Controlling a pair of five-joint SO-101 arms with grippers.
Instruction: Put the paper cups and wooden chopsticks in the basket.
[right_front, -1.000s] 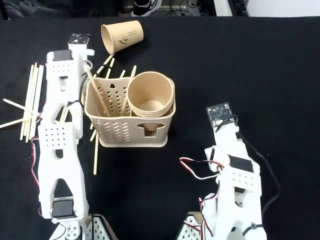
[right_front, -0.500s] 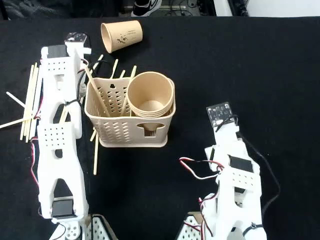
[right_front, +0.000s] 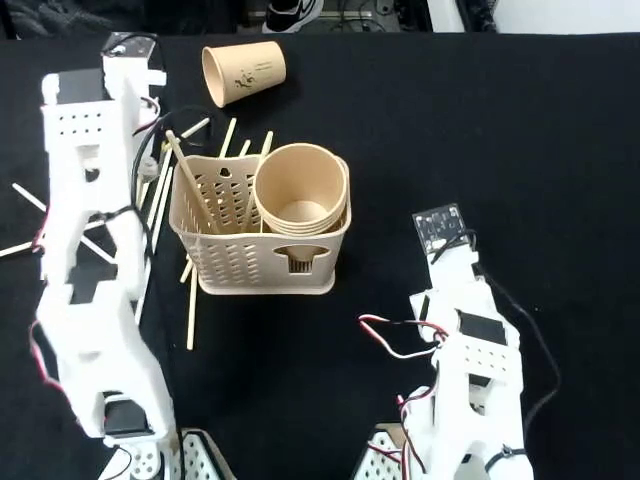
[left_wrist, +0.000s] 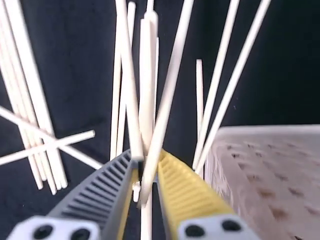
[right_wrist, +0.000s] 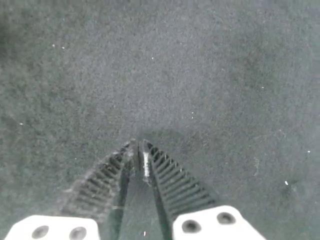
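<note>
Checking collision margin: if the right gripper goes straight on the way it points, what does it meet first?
Probably the black tablecloth: the right gripper, shut, points down at it, and no other thing lies in that line. How far off is unclear.

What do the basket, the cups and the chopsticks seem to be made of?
The basket looks like moulded plastic, cream and matt, with rows of slots. The cups stacked in it look like brown paper, matt, with rolled rims. The chopsticks look like pale bare wood, perhaps bamboo: thin, straight, unvarnished.
</note>
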